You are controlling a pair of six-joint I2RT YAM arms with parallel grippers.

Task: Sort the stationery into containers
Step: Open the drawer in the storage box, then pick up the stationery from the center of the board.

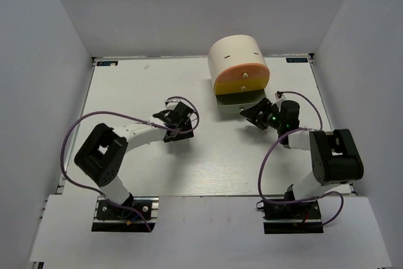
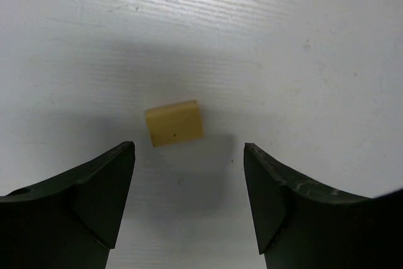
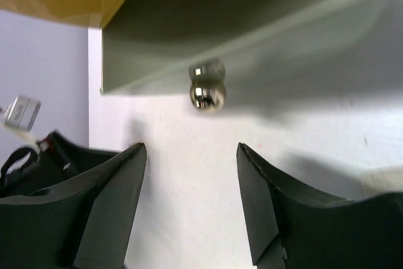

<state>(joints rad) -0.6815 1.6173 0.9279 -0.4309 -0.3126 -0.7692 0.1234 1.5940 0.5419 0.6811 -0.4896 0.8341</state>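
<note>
Left tool [image 2: 189, 147]: parted wide, empty, poised over tan eraser [image 2: 174, 121] lying flat on white surface [image 2: 302, 42]. Right tool [image 3: 192, 147]: likewise spread, gripping nothing, just short of metal knob [image 3: 206, 92] on lowest drawer [image 3: 264, 23] of cream drum unit [image 1: 234, 53].

Cream drum unit [image 1: 234, 55] — lowest drawer [image 1: 239, 100] stands open.

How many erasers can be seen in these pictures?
1. A tan eraser lies on the table, just ahead of the open left hand. Others may be hidden in the drawer unit.
</note>
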